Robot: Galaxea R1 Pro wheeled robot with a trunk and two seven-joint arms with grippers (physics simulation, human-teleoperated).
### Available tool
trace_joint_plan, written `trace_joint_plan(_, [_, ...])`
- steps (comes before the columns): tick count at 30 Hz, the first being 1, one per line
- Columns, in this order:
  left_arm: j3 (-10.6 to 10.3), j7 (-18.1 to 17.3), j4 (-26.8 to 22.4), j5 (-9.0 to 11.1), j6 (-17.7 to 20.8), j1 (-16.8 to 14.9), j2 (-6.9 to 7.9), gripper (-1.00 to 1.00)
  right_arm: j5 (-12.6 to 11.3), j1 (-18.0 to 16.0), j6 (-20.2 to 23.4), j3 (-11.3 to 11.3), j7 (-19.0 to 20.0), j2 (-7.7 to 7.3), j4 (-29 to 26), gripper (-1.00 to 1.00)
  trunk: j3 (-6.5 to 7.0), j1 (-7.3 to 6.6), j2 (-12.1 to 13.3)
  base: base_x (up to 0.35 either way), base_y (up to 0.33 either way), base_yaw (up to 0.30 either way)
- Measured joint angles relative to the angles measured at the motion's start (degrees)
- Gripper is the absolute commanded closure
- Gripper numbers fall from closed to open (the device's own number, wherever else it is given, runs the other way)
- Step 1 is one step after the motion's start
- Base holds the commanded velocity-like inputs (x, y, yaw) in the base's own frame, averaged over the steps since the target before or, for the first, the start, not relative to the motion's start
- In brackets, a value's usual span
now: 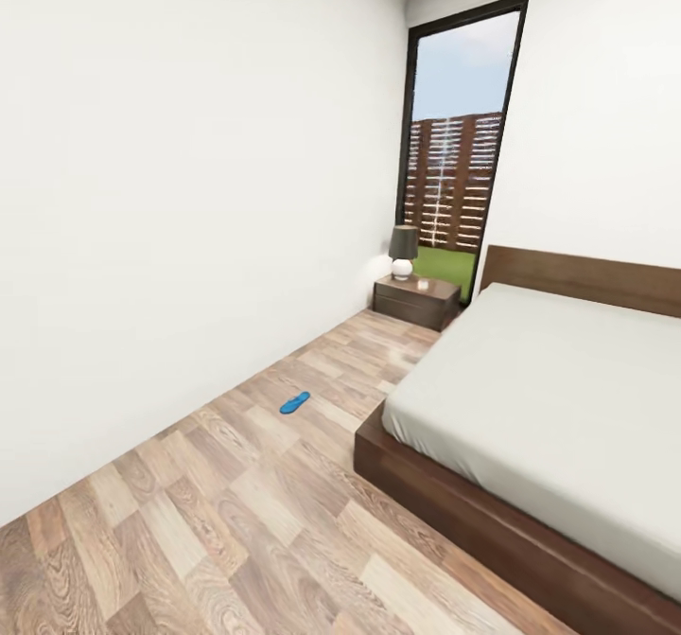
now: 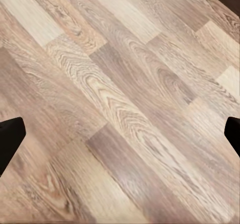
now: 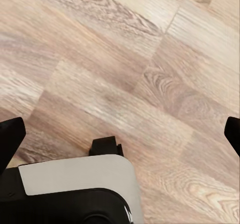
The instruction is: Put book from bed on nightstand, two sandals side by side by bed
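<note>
The head view looks into the bedroom, with the bed (image 1: pixel 558 398) as the main landmark. Its light-grey mattress lies on a dark-brown base, and the flat headboard (image 1: pixel 586 277) stands against the far white wall. No book can be made out on the part of the mattress that shows. Beside the head of the bed stands one nightstand (image 1: pixel 414 300), and on its top is a small lamp (image 1: pixel 403 252) with a dark shade. Behind the nightstand a tall dark-framed window (image 1: pixel 459 171) shows a brown slatted fence and grass. One blue sandal (image 1: pixel 295 402) lies on the wood-plank floor (image 1: pixel 236 502), well apart from the bed's long side.

In each wrist view, the left gripper (image 2: pixel 120 136) and the right gripper (image 3: pixel 120 136) have their fingers (image 2: pixel 10 139) (image 3: pixel 10 136) spread wide, holding nothing, above the floor.
</note>
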Motion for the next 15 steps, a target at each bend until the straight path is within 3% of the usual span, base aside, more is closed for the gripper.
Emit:
trace_joint_plan(8, [0.0,0.0,0.0,0.0,0.0,0.0,0.01,-1.0,0.0,0.0,0.0,0.0,0.0,0.01,0.0,-1.0,0.0,0.0,0.0,0.0,0.0,0.286])
trace_joint_plan(15, [-0.01,0.0,0.0,0.0,0.0,0.0,-0.02,-1.0,0.0,0.01,0.01,0.0,0.0,0.06,-0.01,-1.0,0.0,0.0,0.0,0.0,0.0,0.168])
